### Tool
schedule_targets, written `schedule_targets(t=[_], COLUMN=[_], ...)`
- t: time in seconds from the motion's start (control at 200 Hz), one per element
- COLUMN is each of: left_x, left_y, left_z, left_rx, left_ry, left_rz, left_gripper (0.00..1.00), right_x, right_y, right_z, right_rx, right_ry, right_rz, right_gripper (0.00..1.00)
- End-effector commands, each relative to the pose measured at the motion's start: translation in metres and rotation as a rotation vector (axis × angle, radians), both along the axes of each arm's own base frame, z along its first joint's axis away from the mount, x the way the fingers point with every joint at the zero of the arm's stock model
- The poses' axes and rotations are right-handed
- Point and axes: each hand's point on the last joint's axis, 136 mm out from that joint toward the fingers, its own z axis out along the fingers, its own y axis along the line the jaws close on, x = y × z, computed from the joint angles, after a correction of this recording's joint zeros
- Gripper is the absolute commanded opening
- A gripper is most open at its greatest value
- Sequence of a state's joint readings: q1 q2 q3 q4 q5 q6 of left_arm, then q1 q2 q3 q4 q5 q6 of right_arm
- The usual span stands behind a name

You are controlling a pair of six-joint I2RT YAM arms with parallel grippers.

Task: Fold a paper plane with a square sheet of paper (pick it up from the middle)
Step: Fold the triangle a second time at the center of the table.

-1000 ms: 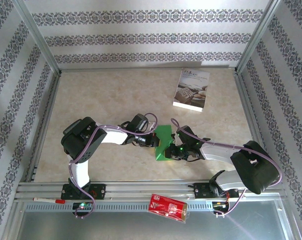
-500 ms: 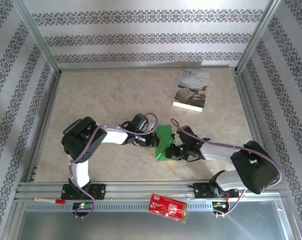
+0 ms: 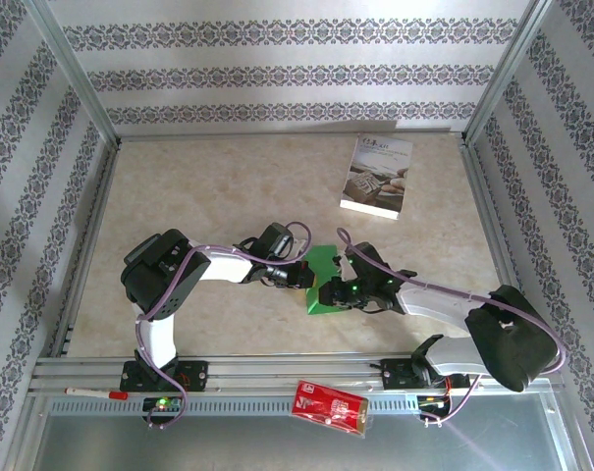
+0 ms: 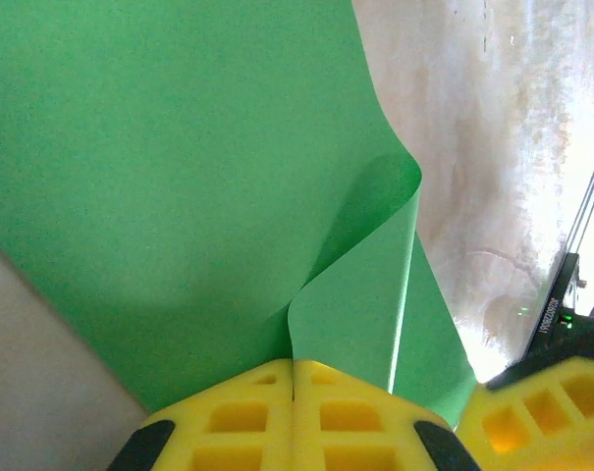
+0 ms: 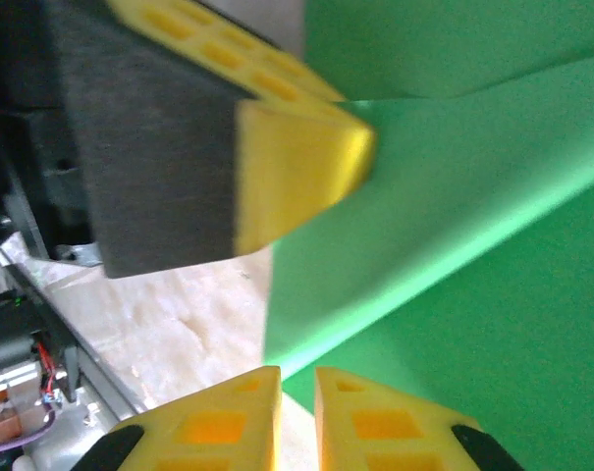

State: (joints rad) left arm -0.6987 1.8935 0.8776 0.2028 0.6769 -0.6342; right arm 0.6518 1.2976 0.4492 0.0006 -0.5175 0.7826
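The square sheet of paper [image 3: 322,263] is bright green and lies bent between the two grippers at the middle of the table. In the left wrist view the sheet [image 4: 179,177] curls into a raised fold that runs into the seam of my left gripper [image 4: 294,365], which is shut on it. My left gripper [image 3: 304,278] holds the sheet's left side. My right gripper [image 3: 328,292] is at the sheet's near right part. In the right wrist view its jaws [image 5: 297,371] stand slightly apart at the edge of the sheet [image 5: 454,196], with pale table showing in the gap.
A white printed booklet [image 3: 377,177] lies at the back right of the table [image 3: 208,186]. A red packet [image 3: 329,407] rests on the metal rail at the near edge. Metal frame posts and patterned walls enclose the table on three sides.
My right gripper has risen and its jaws have parted a little. The sheet's near part is bent upward. The left arm has held still.
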Motion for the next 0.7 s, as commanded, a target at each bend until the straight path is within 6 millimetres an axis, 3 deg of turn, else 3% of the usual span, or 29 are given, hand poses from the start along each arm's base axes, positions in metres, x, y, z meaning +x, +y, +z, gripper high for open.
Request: schedule_targets(t=[0.0,0.29,0.694], left_x=[-0.024,-0.024,-0.024], left_y=[0.028,0.028,0.027], left_z=[-0.058,-0.059,-0.058], left_rx=[0.208,0.210,0.203], left_ry=[0.078,0.083,0.081], left_rz=[0.004,0.009,0.007], left_gripper=[0.00,0.00,0.00], right_x=[0.006,0.002,-0.003], right_y=[0.018,0.038,0.034], right_z=[0.015,0.007,-0.021], right_rx=[0.060,0.063,0.007], right_ry=[-0.022,-0.019,0.019], right_rz=[-0.004,0.030,0.036], right_gripper=[0.17,0.16,0.15])
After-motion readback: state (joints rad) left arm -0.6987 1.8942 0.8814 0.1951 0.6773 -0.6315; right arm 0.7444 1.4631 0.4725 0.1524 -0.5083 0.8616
